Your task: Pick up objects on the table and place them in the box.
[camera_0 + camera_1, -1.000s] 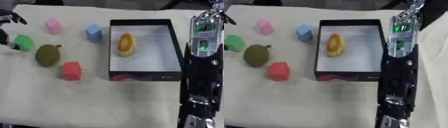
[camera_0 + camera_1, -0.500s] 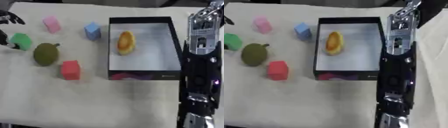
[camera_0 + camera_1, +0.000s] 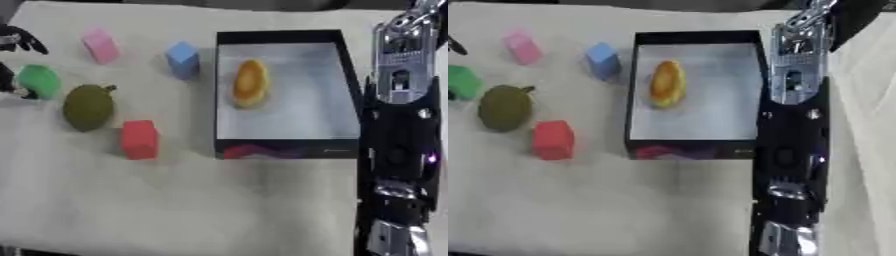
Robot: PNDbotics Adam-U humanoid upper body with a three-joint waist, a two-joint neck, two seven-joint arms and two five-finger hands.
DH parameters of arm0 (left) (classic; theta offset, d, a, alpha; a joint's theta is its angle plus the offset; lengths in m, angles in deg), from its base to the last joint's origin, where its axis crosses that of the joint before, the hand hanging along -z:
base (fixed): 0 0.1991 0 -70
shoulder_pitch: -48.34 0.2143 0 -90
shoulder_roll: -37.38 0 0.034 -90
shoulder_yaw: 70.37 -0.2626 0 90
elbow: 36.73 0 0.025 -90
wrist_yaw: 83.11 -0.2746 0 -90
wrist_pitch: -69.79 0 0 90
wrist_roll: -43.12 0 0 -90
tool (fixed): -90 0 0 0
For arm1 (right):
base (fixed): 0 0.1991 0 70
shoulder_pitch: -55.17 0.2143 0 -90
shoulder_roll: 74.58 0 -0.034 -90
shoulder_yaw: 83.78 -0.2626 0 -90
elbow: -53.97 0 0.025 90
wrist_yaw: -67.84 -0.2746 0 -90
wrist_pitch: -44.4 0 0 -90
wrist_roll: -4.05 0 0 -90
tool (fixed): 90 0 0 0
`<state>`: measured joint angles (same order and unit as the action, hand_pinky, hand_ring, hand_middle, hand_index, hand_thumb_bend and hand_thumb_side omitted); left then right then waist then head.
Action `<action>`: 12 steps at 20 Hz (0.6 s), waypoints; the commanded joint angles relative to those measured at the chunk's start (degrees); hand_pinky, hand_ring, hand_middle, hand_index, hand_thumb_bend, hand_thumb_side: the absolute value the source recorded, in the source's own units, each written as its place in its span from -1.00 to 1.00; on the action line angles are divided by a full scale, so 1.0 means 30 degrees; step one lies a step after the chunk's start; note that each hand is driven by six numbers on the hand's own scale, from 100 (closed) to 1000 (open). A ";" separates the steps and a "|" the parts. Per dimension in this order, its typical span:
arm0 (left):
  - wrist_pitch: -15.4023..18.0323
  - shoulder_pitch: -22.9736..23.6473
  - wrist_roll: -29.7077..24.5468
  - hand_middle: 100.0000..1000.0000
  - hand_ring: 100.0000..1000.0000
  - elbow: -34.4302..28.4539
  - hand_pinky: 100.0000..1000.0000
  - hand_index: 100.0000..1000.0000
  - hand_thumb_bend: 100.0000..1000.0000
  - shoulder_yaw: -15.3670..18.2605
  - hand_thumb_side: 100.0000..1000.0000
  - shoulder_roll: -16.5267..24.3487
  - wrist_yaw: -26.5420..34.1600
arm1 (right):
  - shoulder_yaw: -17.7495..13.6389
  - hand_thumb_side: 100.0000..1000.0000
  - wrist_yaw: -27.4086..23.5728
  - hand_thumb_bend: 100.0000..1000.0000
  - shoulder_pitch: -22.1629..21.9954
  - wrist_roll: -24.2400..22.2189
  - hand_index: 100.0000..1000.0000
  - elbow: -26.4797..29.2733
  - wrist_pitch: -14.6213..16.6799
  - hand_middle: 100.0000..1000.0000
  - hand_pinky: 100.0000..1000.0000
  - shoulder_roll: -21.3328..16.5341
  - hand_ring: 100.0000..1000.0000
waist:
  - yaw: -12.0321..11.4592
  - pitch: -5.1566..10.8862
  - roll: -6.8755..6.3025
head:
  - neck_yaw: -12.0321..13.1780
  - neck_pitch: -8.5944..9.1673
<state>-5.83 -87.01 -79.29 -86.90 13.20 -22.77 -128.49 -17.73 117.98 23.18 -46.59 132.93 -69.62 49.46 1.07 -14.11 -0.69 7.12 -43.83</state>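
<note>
Five objects lie loose on the tabletop [image 3: 219,200]; one golden-brown bun [image 3: 249,82] sits inside the box [image 3: 289,150]. Left hand [image 3: 16,42], fingers spread, brackets the green block [image 3: 38,80]; closing off-centre could knock it into the olive fruit [image 3: 87,106] just beside it.

Table [image 3: 219,210] w/ cream cloth cover. On it, L to R: green block [image 3: 38,80] at far left edge, olive round fruit [image 3: 87,106] just beside it, red cube [image 3: 139,139] near fruit, pink block [image 3: 100,44] and blue block [image 3: 183,59] further back, black box [image 3: 287,149] w/ white floor, right of center.
</note>
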 commanded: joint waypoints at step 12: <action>0.0075 -0.0251 0.0868 0.60 0.72 0.0308 0.68 0.67 0.01 0.0484 -1.00 0.0364 -0.2190 | 0.0095 0.19 -0.0253 -1.00 0.0727 0.0576 0.60 -0.0008 -0.0389 0.40 0.57 -0.0359 0.40 | 0.0186 -0.0173 0.0177 | 0.0106 -0.0097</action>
<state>-5.45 -87.00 -77.20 -85.72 13.81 -23.28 -134.55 -17.74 117.44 23.98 -46.47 132.55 -69.51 49.35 1.68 -14.78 -0.59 7.30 -43.83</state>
